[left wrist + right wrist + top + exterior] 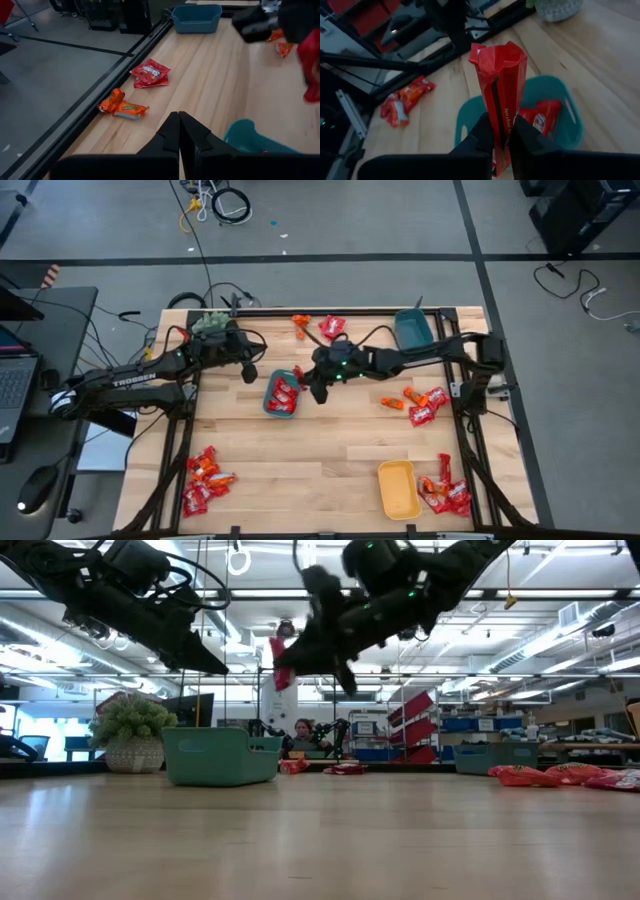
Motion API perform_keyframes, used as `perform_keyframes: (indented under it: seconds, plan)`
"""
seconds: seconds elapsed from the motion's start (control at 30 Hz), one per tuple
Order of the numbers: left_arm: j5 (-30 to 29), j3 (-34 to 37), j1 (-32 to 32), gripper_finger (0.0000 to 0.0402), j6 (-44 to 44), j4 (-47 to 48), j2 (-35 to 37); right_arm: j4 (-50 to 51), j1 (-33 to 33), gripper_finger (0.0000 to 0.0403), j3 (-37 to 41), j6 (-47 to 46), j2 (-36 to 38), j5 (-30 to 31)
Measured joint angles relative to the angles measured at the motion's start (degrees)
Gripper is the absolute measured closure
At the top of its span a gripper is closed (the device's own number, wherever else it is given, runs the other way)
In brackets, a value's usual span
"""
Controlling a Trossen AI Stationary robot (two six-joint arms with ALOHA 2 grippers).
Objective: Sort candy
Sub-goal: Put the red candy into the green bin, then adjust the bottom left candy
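Candy point(500, 95) in red wrapper hangs pinched by right pincer point(501, 135) above teal tray point(570, 131); left pincer point(179, 131) pressed together nearby.

Yellow tray point(399, 489), potted plant point(132, 732)

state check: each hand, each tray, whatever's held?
right hand: shut on red candy, above teal tray
left hand: shut, empty
teal tray: holds red candies
blue tray: looks empty
yellow tray: empty
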State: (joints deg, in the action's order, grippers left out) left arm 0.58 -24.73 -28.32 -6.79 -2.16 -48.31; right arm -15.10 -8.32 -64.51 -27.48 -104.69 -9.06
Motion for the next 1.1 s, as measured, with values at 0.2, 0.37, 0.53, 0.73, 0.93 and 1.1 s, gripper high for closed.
perform_keyframes:
  seconds: [0.2,0.37,0.53,0.73,0.93,1.1]
  plan:
    - [-0.4,0.0,-0.1,0.0401,0.0,-0.2,0.0,6.7,1.3,0.0370,-8.6,2.2,-6.3,0.0]
    - [-0.4,0.0,-0.1,0.0401,-0.1,-0.1,0.0,18.3,2.1,0.0369,-18.7,5.7,-11.8,0.7]
    - [-0.4,0.0,-0.1,0.0401,-0.2,0.4,0.0,23.6,2.5,0.0367,-25.6,8.0,-17.1,2.2]
    - [-0.5,0.0,-0.1,0.0401,-0.3,0.5,0.0,28.7,2.6,0.0355,-28.7,8.2,-21.0,2.1]
    - [-0.5,0.0,-0.1,0.0400,-0.4,0.5,0.0,28.3,2.7,0.0299,-28.8,10.3,-21.7,3.6]
    - [-0.4,0.0,-0.1,0.0397,-0.4,0.9,0.0,28.4,2.8,0.0231,-28.8,10.8,-21.4,3.9]
